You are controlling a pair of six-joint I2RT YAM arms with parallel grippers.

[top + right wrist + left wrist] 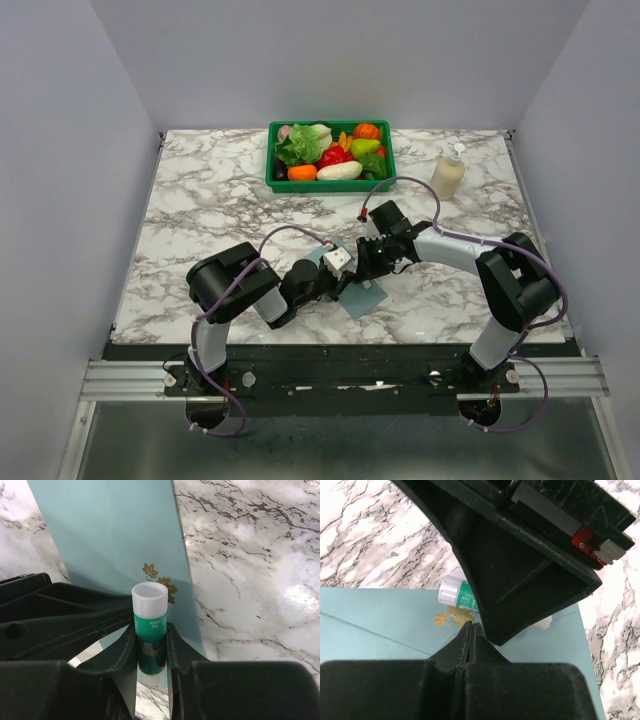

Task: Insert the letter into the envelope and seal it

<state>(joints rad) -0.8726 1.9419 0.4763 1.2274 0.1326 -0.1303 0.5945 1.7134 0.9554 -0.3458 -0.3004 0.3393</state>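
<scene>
1. The marble table (200, 200) carries everything; we see both arms meeting near its middle, toward the near edge.
2. The envelope (365, 298) lies flat under the two grippers. In the top view its long axis seems to run diagonally, from far left to near right.
3. The right gripper (151, 652) has its fingers (122, 655) partly spread, pinching a glue stick by its green body.
4. The left gripper (471, 630) has its fingers pressed together, the tips over the envelope beside the gold mark. We cannot tell whether they touch the paper.
5. The glue stick (150, 605) points its white end away from the right wrist, over the teal paper.
6. The gold leaf mark (159, 577) sits just beyond that white end.
</scene>
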